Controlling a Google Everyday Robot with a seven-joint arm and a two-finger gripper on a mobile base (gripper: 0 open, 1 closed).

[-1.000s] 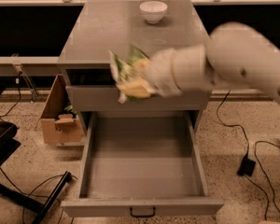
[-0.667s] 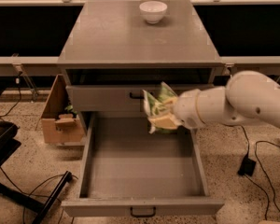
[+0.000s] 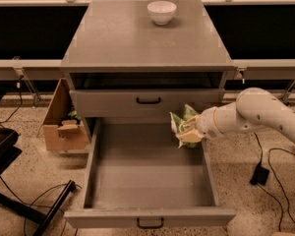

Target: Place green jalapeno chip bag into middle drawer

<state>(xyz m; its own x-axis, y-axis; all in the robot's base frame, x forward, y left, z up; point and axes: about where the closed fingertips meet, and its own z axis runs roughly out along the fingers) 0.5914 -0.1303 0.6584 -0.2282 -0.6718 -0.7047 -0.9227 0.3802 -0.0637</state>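
Observation:
The green jalapeno chip bag point(image 3: 183, 123) is crinkled green foil with a pale edge. My gripper point(image 3: 191, 133) is shut on it and holds it in the air. The bag hangs over the back right part of the middle drawer point(image 3: 150, 181), close to the drawer's right wall. The middle drawer is pulled fully out: a wide grey tray with low walls and a small black handle point(image 3: 150, 223) on its front. Nothing lies in it. My white arm point(image 3: 258, 114) reaches in from the right.
The upper grey drawer point(image 3: 147, 102) with a black handle is shut. A white bowl point(image 3: 162, 12) stands on the cabinet top point(image 3: 137, 38). A cardboard box point(image 3: 64, 124) stands left of the cabinet. Cables and a black stand lie on the floor on both sides.
My arm has drawn back to the right and moved lower. The bag went with it, from in front of the upper drawer to over the open drawer's right side.

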